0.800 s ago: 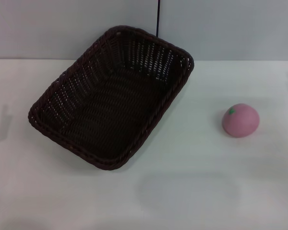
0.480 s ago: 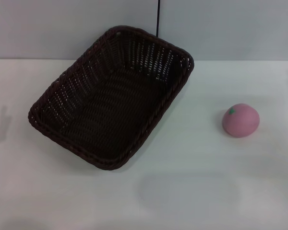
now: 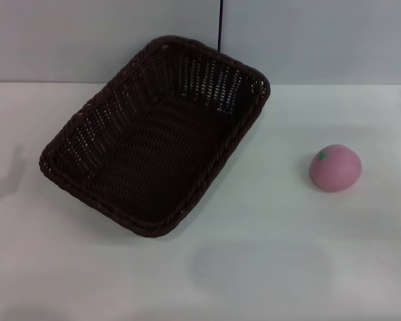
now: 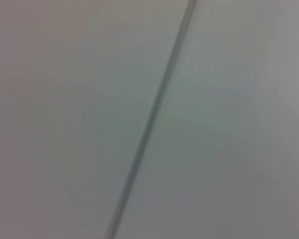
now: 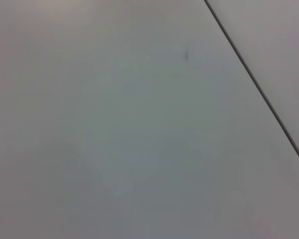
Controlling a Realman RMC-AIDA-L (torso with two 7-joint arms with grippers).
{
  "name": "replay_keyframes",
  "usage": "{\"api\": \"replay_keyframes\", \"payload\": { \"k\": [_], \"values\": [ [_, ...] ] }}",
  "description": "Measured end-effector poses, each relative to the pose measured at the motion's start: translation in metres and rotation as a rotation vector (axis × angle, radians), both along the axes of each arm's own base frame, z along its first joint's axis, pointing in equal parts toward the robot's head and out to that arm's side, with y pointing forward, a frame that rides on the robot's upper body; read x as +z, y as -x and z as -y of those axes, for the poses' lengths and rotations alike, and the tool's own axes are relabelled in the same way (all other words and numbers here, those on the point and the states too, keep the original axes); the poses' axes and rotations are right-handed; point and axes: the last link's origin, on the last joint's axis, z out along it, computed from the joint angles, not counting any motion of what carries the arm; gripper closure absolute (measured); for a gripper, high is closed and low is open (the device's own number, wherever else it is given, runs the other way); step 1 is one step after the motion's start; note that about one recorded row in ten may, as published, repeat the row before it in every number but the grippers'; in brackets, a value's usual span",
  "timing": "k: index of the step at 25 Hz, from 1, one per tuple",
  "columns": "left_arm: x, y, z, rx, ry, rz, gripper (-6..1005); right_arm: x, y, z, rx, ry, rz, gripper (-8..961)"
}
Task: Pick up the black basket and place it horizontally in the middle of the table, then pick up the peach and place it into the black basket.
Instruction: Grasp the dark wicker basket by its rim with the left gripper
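Observation:
The black basket sits on the white table at the left-centre of the head view, turned diagonally with one corner toward the back wall; it is empty. The pink peach rests on the table to the right of the basket, well apart from it. Neither gripper shows in any view. Both wrist views show only a plain grey surface with a dark seam line.
A grey wall with a dark vertical seam runs behind the table's back edge. A faint shadow lies on the table at the far left.
The faint shadow at the table's far left has shifted slightly. The basket and peach have not moved.

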Motion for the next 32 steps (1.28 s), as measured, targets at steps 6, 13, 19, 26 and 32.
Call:
{"api": "replay_keyframes", "payload": {
  "k": [6,13,19,26,32],
  "values": [
    [0.051,-0.009,-0.042,-0.227,0.298,-0.004,180,0.007,-0.002,0.008,0.019,-0.038,-0.008,221],
    [0.106,-0.042,-0.080,-0.224,0.639,-0.133,184,0.010,-0.006,0.024,0.022,-0.078,-0.026,221],
    [0.119,-0.088,-0.106,-0.085,0.928,-0.340,189,0.016,-0.018,0.041,-0.032,-0.144,-0.069,221],
    [0.084,-0.160,-0.136,0.114,1.236,-0.634,197,0.021,-0.020,0.056,-0.018,-0.190,-0.073,220],
    [0.053,-0.183,-0.154,0.168,1.256,-0.753,204,0.018,-0.021,0.059,-0.023,-0.186,-0.087,220]
  ]
}}
